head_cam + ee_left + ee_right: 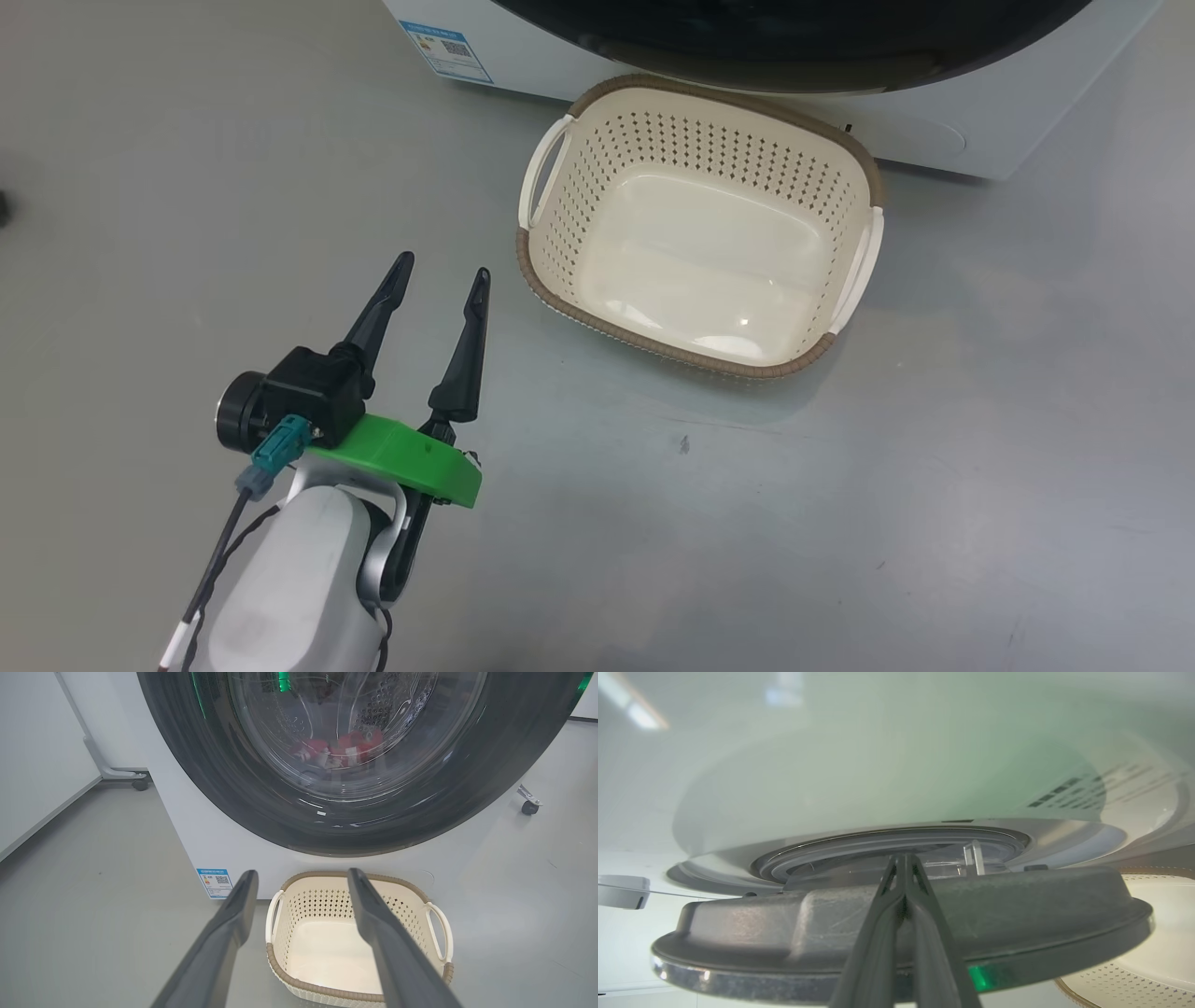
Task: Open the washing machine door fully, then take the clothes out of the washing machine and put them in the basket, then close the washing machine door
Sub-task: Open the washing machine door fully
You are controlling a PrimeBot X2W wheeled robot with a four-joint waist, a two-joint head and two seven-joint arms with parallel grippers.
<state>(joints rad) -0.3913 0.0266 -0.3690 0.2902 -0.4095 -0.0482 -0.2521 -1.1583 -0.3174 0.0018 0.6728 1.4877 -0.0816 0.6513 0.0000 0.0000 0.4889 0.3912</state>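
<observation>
Left gripper [443, 266] wide open, empty, basket [579, 215] near its right. From the left wrist, red clothes [350, 746] behind the washing machine door [327, 821]; right gripper [903, 861] pinched shut

Clothes [343, 749] blurry, partly hidden.

In the head view the basket [571, 219] sat at upper centre on the floor [934, 485], just before the washing machine [532, 65] along the top edge, with the left gripper [443, 266] at lower left, apart from it. In the left wrist view the clothes [348, 749] lay in the drum [387, 707] behind the washing machine door [210, 770], above the basket.
</observation>
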